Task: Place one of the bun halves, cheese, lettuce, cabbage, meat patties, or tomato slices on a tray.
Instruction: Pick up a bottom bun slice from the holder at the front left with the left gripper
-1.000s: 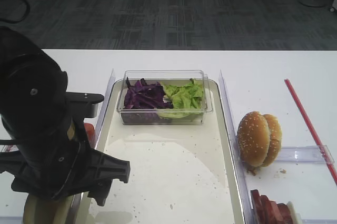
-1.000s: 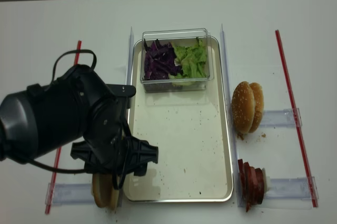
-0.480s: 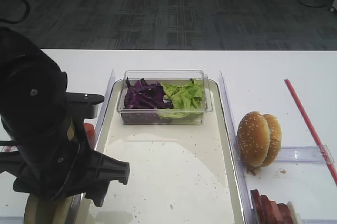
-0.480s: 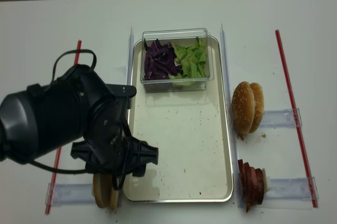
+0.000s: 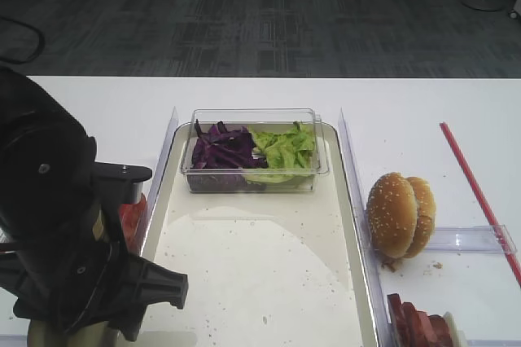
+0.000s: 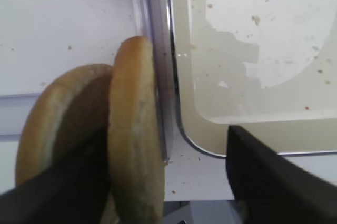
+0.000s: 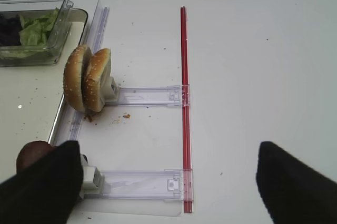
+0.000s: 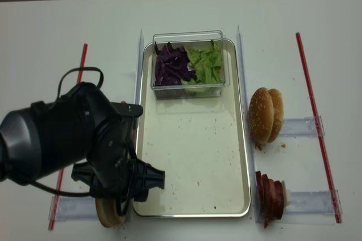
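Two bun halves [image 6: 131, 129] stand on edge just off the tray's front-left corner [image 6: 184, 124]. My left gripper [image 6: 166, 148] is open around the right-hand bun half. Its left finger is behind that half, and its right finger stands well clear over the tray. From above, the black left gripper hides most of the bun halves, and only the bun edge [image 8: 107, 214] shows. The tray [image 5: 260, 265] holds a clear box with cabbage [image 5: 218, 150] and lettuce [image 5: 283, 150]. Tomato slices [image 5: 130, 215] peek out beside the arm. Meat patties [image 8: 270, 198] stand front right. My right gripper [image 7: 168, 148] is open and holds nothing. Cheese is out of view.
A sesame-seeded bun [image 5: 399, 213] stands on edge in a clear rail [image 7: 147, 96] right of the tray. Red strips [image 8: 310, 111] lie along both outer sides of the table. Clear upright dividers [image 5: 352, 168] flank the tray.
The left arm has moved down and towards the table's front over the bun halves. Its jaws have narrowed. More of the tomato slices now shows. The right side has not changed.
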